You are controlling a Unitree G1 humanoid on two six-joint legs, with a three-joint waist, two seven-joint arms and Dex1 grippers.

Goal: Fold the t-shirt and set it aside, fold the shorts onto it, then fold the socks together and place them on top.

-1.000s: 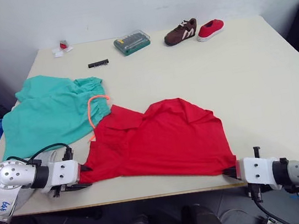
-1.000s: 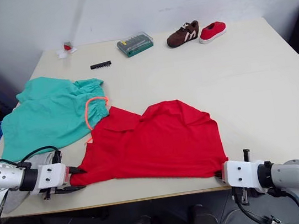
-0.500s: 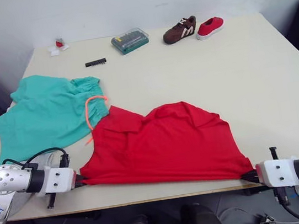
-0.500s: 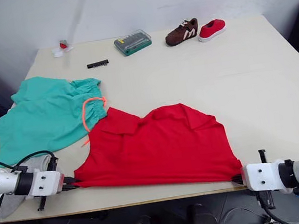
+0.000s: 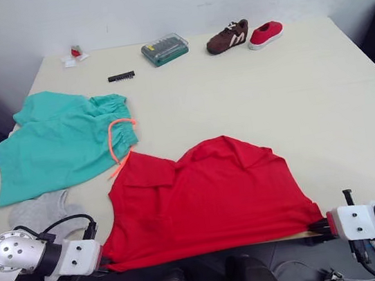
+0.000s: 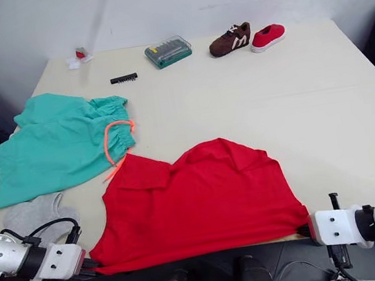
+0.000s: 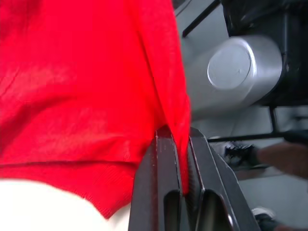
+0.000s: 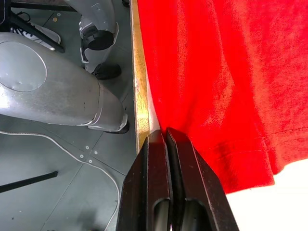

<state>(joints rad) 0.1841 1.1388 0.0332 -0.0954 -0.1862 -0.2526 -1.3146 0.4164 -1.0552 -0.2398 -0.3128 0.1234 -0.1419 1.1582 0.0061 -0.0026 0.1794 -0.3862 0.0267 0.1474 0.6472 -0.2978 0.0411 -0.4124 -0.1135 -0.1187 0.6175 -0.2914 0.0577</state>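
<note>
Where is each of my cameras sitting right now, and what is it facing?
Head stereo pair: looks forward and down at the table, showing both arms, the t-shirt, shorts, socks and two shoes.
Left wrist: looks along the left gripper, clamped on the t-shirt's edge.
Right wrist: looks along the right gripper, pinching the t-shirt at the table edge.
All views share the t-shirt.

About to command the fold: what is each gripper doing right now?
Left gripper: shut on the t-shirt at its near left corner.
Right gripper: shut on the t-shirt at its near right corner.
</note>
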